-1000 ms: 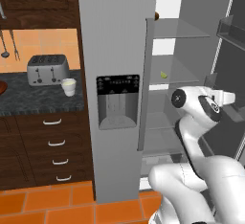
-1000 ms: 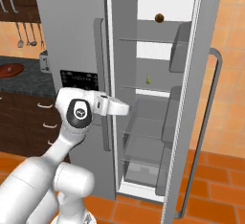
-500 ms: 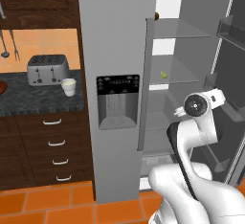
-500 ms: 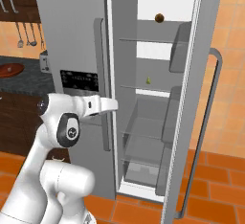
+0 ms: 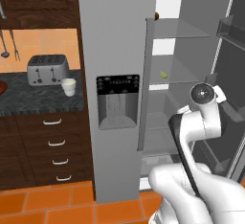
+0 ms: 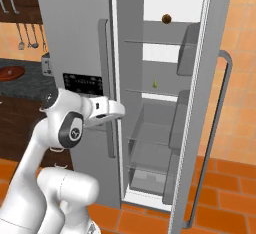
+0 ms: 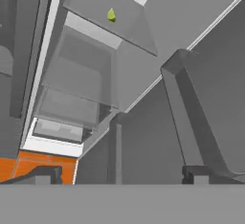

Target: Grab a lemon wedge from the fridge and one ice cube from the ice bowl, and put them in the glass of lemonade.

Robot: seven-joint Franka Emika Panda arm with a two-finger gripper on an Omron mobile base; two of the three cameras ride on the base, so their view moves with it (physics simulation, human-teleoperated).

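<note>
The grey two-door fridge [image 5: 115,36] [image 6: 75,28] has its right door swung open. On a middle glass shelf inside lies the tiny yellow-green lemon wedge [image 5: 163,74] [image 6: 155,83] [image 7: 111,14]. My gripper [image 6: 120,112] [image 7: 119,175] hangs in front of the opening, below the wedge and well short of it, open with nothing between its fingers. On the dark counter to the left stand the glass of lemonade [image 5: 69,86] and the reddish-brown ice bowl [image 5: 1,87] [image 6: 11,71]. The ice cube is too small to make out.
A small brown ball [image 5: 156,15] [image 6: 167,18] rests on the top shelf. The open door [image 6: 210,108] with its bins [image 7: 210,117] stands at the right. A toaster [image 5: 47,69] sits behind the glass. Drawers [image 5: 52,144] lie under the counter.
The arm's elbow joint has dropped and the hand has drawn back slightly. Over the last half second the wrist has risen and turned a little. The wedge lies still.
</note>
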